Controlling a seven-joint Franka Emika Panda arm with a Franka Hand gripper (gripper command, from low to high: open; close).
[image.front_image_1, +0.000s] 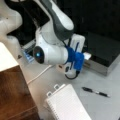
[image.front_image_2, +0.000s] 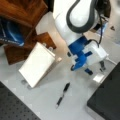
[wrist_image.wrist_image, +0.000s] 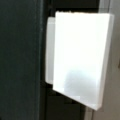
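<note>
Glossy white plastic on the arm (image.front_image_1: 53, 27), blue plastic at its wrist. Matt grey table (image.front_image_2: 47, 100); brown wood block (image.front_image_1: 15, 95). White paper notepad (image.front_image_2: 37, 63), shiny black pen (image.front_image_1: 96, 92).

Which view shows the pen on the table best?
A front view shows the pen best, whole and clear of the notepad. It also lies unobstructed in a front view, near the edge. The wrist view misses it.

pen (image.front_image_1: 95, 92) right of notepad (image.front_image_1: 68, 105) on table (image.front_image_1: 110, 105), apparently apart
</note>
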